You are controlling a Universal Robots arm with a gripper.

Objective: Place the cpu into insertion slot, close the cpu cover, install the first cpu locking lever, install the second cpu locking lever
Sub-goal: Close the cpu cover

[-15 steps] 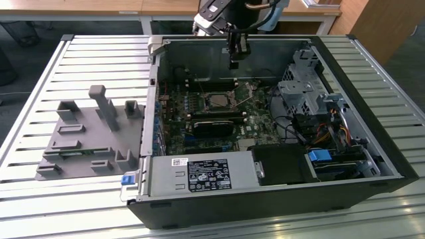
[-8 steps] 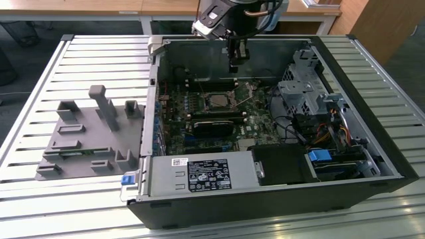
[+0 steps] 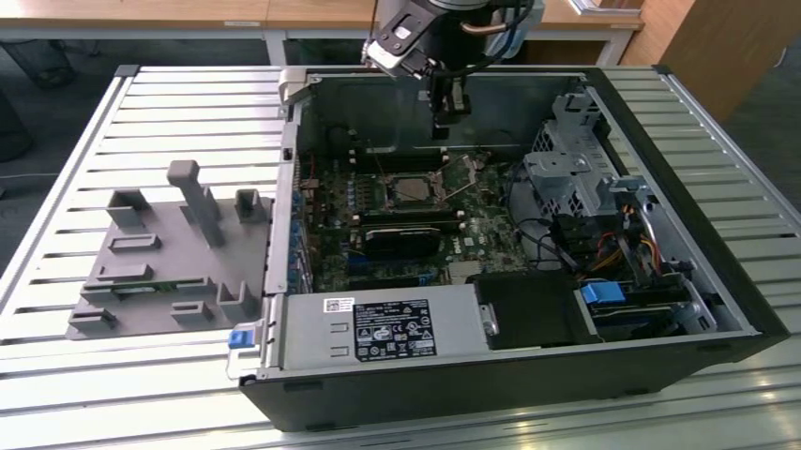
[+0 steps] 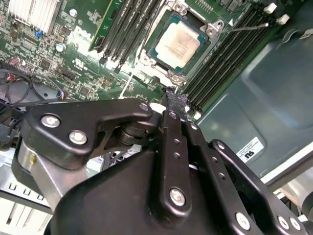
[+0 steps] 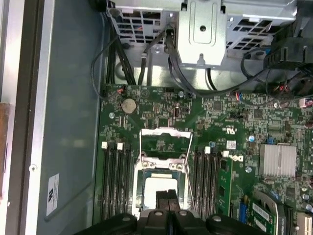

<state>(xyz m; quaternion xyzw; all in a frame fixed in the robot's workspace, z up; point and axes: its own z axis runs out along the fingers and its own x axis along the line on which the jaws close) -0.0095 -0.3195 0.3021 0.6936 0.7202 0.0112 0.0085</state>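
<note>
**Exterior view: CPU lying in slot, cover not yet shut**

The gripper [image 3: 444, 129] is being held above the case, at 12 o'clock from the CPU [image 3: 411, 191], with its fingers being pressed together on nothing. In the first wrist view the CPU is being cradled flat in the slot [image 5: 138, 193], and the cover [image 5: 165, 139] appears to be standing raised. Closing the cover is judged the step in hand. It is best done by its free edge being pushed down squarely, with the thin levers [image 5: 141, 164] being left untouched.

We see bright, even light on the slatted table [image 3: 75, 375], shadow inside the computer case [image 3: 501, 394], and glare whitening the cpu [image 4: 178, 41] in the second wrist view.
</note>
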